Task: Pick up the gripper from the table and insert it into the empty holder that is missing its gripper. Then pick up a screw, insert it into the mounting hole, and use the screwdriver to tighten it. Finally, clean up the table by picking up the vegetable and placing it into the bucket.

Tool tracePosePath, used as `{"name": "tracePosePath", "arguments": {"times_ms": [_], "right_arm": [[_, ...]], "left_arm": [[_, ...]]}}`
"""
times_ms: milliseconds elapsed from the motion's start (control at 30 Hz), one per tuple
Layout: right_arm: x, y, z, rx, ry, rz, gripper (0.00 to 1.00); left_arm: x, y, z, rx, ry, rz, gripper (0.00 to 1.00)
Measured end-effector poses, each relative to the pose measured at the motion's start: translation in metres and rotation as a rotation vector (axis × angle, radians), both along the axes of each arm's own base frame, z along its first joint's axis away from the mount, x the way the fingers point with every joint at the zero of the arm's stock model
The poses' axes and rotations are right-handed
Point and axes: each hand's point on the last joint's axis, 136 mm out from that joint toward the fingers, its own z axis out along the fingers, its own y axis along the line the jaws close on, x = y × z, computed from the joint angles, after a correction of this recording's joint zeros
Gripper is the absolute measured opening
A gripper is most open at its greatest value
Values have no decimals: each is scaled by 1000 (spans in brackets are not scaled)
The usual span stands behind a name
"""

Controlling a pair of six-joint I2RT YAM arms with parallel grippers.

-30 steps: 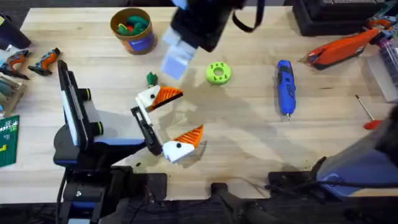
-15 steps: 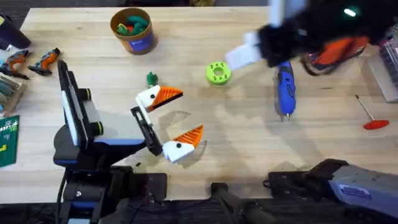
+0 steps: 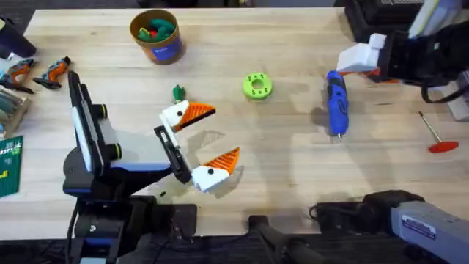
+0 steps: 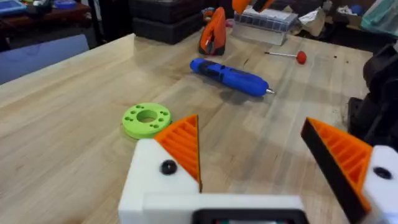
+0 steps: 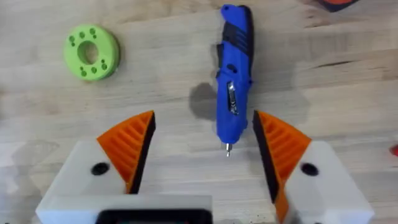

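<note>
Blue screwdriver [image 3: 336,103] flat on the wood toward the table's right, metal tip toward the near edge, untouched; seen in the right wrist view [image 5: 234,78] lying ahead of the two orange pads, tip reaching in between them. Right gripper [image 3: 359,59] raised just beyond and right of the driver, jaws spread wide, white blocks partly blurred and the arm behind cut off by the frame's edge. Lime-green disc [image 3: 256,86] left of the driver, well apart, flat. Small dark green vegetable [image 3: 179,92] farther left, just beyond the left gripper's upper finger, too small to make out in detail. Left gripper [image 3: 209,143] raised well above the table's middle, jaws spread, both white blocks carrying orange ribbed pads, nothing between them; in the left wrist view [image 4: 249,162] the right-hand pad cut by the frame. Brown-orange bucket [image 3: 155,35] at the far left-centre, green and orange toys inside, contents hard to tell apart. Red-handled rod [image 3: 436,136] near the right edge; orange-and-black hand tool [image 3: 399,62] partly hidden behind the right gripper.
</note>
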Motion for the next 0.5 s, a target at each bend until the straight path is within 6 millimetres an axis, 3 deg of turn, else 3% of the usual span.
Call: {"name": "tracePosePath", "arguments": {"times_ms": [500], "right_arm": [[1, -7, 0, -3, -4, -27, 934]], "left_arm": [[0, 0, 0, 0, -1, 0, 985]]}}
